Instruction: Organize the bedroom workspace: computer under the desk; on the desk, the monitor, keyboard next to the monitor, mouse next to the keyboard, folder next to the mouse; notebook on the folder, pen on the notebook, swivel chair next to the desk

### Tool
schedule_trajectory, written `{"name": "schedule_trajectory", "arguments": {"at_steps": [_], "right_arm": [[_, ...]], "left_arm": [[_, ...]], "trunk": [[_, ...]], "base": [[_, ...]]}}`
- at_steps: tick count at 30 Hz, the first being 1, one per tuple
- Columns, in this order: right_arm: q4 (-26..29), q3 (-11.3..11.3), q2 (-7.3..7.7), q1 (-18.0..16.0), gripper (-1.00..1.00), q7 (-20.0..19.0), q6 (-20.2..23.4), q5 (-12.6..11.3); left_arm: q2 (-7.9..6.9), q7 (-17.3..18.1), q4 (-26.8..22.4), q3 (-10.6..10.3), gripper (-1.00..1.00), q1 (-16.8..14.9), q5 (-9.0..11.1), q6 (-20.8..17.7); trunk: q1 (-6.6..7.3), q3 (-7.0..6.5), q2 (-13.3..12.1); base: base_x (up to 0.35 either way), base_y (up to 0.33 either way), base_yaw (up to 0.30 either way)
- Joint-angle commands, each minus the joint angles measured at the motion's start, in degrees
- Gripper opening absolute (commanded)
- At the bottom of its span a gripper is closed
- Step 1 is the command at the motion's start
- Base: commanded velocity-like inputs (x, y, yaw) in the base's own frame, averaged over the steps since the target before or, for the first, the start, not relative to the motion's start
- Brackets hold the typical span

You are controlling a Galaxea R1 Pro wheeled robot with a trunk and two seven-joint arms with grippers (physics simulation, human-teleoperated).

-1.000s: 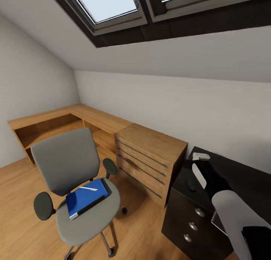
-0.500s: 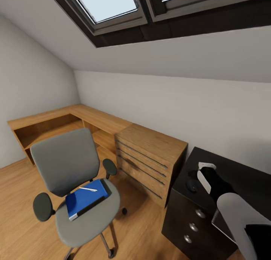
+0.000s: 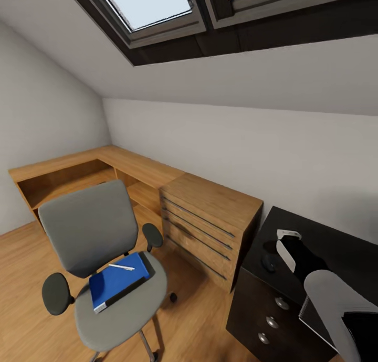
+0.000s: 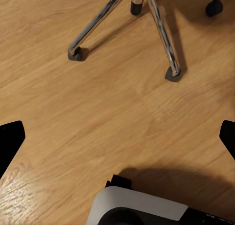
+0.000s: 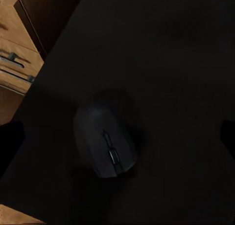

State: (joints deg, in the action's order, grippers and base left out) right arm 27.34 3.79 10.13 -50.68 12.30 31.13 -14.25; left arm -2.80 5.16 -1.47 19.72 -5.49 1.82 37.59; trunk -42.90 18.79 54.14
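Note:
The grey swivel chair [image 3: 86, 231] stands on the wood floor at the left, apart from the desk. On its seat lies the blue folder [image 3: 114, 284], with the white pen [image 3: 122, 267] resting on top. The black desk [image 3: 336, 246] with silver-knobbed drawers fills the lower right. A dark mouse [image 3: 269, 263] [image 5: 105, 146] sits near the desk's left end. My right gripper [image 3: 282, 245] [image 5: 119, 137] hovers open just above the mouse, one finger on each side. My left gripper [image 4: 117, 137] is open over the floor by the chair's chrome base [image 4: 161, 34].
A light wooden drawer unit [image 3: 210, 217] stands between chair and desk. A low wooden shelf [image 3: 79, 168] runs along the far walls into the corner. The sloped ceiling with skylights [image 3: 152, 5] hangs low overhead. Open floor [image 3: 31, 257] lies left of the chair.
My right gripper has shifted a little away from the wall and settled over the mouse. The whole view has drifted slightly; chair, folder and pen are unmoved.

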Motion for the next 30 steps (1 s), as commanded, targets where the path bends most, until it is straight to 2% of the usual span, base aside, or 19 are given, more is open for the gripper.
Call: {"name": "schedule_trajectory", "arguments": {"at_steps": [1, 10, 25, 30], "right_arm": [[-0.45, 0.44, 0.06, -0.03, 1.0, -0.27, 0.24, -0.55], [-3.79, 0.47, 0.14, -0.03, 1.0, -3.29, 0.17, -0.22], [-4.3, 0.51, 0.77, -0.03, 1.0, -3.8, 0.07, -0.21], [-4.31, 0.57, 1.56, -0.03, 1.0, -5.86, 0.07, -0.16]], "left_arm": [[-0.01, 0.54, 0.06, 0.41, 1.0, -0.04, 0.2, 0.16], [-0.01, 0.56, 0.06, 0.41, 1.0, -0.05, 0.2, 0.24], [-0.06, 0.44, 0.06, 0.45, 1.0, -0.04, 0.24, 0.12], [-0.07, 0.39, 0.06, 0.49, 1.0, -0.04, 0.28, 0.21]], "trunk": [[-0.01, 0.07, 0.05], [-0.01, 0.07, 0.05], [-0.01, 0.07, 0.05], [-0.01, 0.07, 0.05]], "base": [[0.13, 0.0, 0.0], [0.188, 0.0, 0.0], [0.013, 0.0, 0.0], [0.0, -0.008, 0.0]]}}
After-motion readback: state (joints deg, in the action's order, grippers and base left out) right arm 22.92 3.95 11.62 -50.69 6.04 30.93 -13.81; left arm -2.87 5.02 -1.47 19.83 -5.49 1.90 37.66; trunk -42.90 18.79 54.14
